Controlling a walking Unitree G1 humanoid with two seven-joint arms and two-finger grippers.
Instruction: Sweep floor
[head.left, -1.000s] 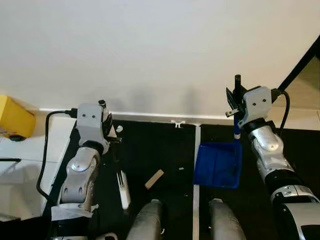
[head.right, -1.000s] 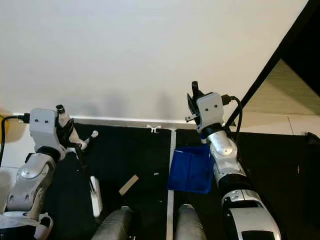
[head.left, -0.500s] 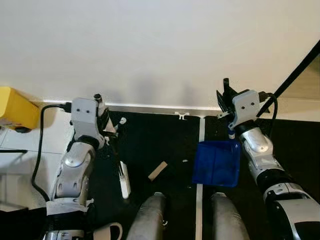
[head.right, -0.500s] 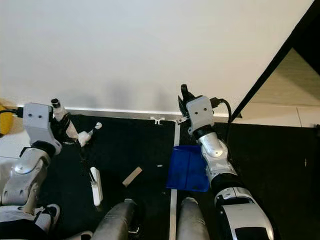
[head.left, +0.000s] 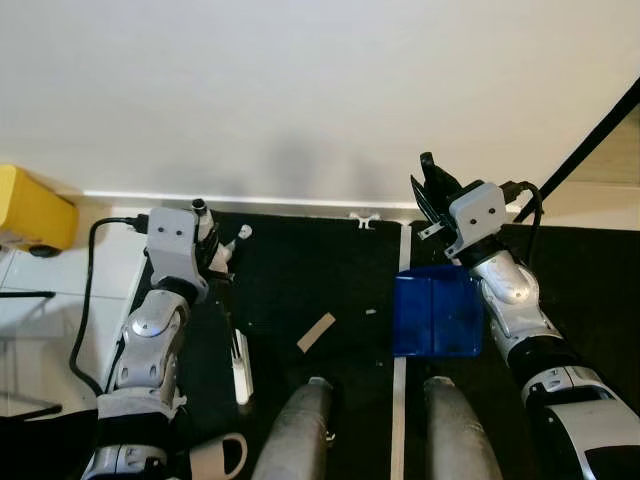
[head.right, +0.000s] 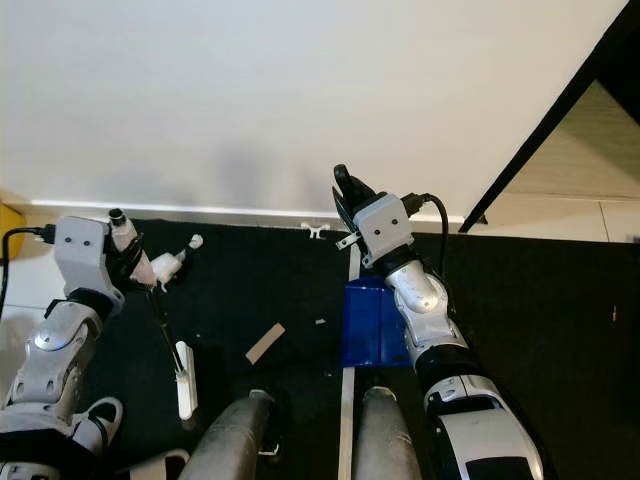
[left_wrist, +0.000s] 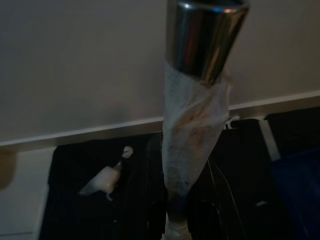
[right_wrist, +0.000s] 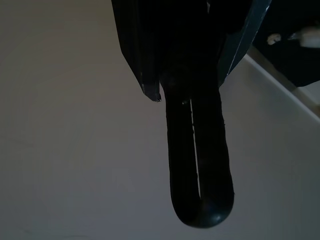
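I have the left gripper (head.right: 140, 268) clenched on the thin black stick of the small white-headed broom (head.right: 185, 380), whose head rests on the black floor mat (head.right: 260, 290). My right gripper (head.right: 350, 195) grips the black handle of the blue plastic dustpan (head.right: 372, 322), which sits on the mat just beside a tan scrap (head.right: 264, 343) near the white wall (head.left: 300, 90).

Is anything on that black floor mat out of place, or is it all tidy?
A tan scrap lies loose on the black mat, between the white brush head and the blue dustpan. Small white specks dot the mat nearby.
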